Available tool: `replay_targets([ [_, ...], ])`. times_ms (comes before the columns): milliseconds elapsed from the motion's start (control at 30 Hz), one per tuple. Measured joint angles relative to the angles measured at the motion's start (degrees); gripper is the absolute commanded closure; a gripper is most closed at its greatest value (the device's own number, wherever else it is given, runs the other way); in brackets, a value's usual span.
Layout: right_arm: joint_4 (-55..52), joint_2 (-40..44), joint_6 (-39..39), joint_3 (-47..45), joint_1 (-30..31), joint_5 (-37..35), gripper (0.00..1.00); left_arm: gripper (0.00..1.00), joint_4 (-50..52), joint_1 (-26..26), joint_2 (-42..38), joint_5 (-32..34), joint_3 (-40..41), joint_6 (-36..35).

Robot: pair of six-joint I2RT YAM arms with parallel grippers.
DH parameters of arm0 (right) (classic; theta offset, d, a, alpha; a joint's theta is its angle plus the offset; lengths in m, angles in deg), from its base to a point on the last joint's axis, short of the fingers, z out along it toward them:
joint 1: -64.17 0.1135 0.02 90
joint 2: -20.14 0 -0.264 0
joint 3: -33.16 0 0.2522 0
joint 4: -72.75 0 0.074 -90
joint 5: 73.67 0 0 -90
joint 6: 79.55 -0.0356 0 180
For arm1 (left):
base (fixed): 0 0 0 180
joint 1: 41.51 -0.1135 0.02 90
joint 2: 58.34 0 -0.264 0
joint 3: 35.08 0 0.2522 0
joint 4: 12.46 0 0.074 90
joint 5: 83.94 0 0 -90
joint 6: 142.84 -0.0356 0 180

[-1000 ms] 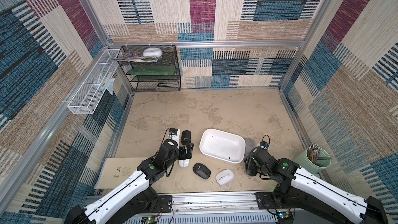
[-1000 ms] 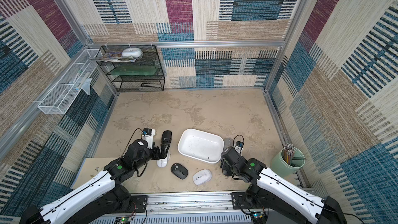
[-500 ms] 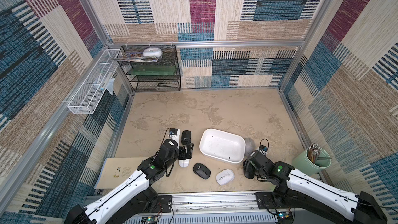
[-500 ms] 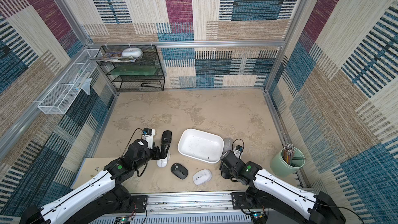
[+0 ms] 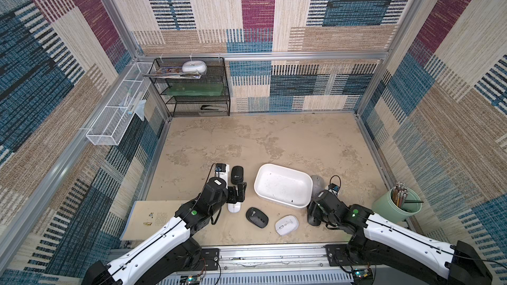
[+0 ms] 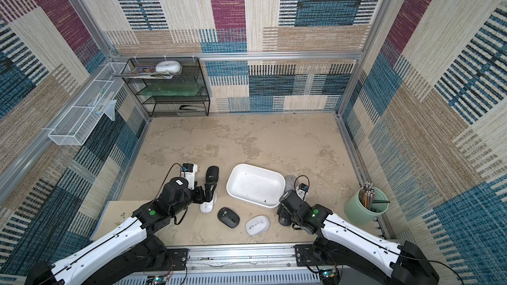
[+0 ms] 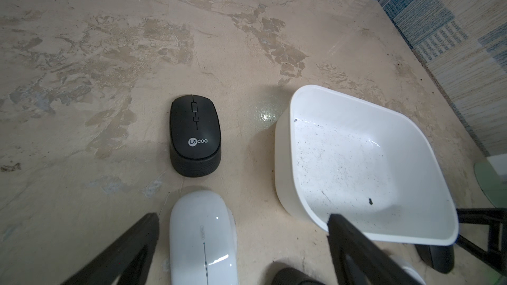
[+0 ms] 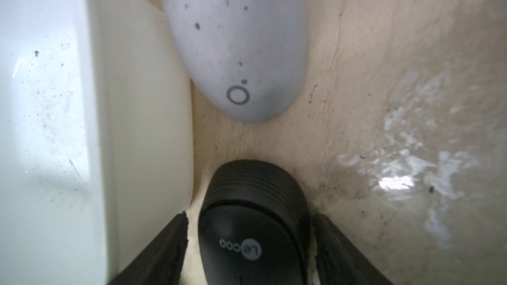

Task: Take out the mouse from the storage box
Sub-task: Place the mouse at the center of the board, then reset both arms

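Overhead view of a tan table (image 5: 260,138), with the storage box (image 5: 282,185) taken as clock centre. Nearest, a white mouse (image 5: 286,224) is seen at 6 o'clock and a dark oval mouse (image 5: 256,217) at 7 o'clock. At 4 o'clock the right gripper (image 8: 250,217) is set low around a black mouse (image 8: 253,245), its jaws parted, with slim gaps shown on both sides. This mouse lies on the table outside the box, just beside its wall. At 9 o'clock the left gripper (image 7: 242,218) is spread wide well above a glossy white mouse (image 7: 203,239). A grey mouse (image 8: 236,50) is set at 3 o'clock. A black mesh rack (image 5: 197,89) is placed far off at 11 o'clock.
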Motion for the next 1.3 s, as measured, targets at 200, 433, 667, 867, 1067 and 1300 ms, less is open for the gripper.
replay_targets([
  [200,-3.91,2.78,0.02,2.47,0.00,-1.66,0.22,0.01,0.00,0.00,-0.28,0.13,0.00,0.02],
  [433,-9.66,2.10,4.72,15.58,-0.04,-10.95,0.15,0.01,2.64,0.00,-2.32,1.18,-6.75,0.46],
  [667,-6.25,-3.85,19.50,29.05,-1.64,-24.50,0.05,0.01,3.82,-0.02,1.49,8.59,-16.72,0.02],
  [867,8.00,-3.93,37.88,29.31,-5.22,-26.45,0.00,0.01,3.61,-0.92,5.07,15.28,-19.74,-0.98],
  [1067,26.91,-3.76,52.61,18.97,-12.55,-21.51,0.00,0.01,-4.57,-2.99,9.20,21.57,-16.15,-6.14],
  [1300,43.25,-8.11,60.48,10.14,-22.16,-18.16,0.00,0.01,-14.67,-11.10,17.33,26.38,-12.59,-14.51],
])
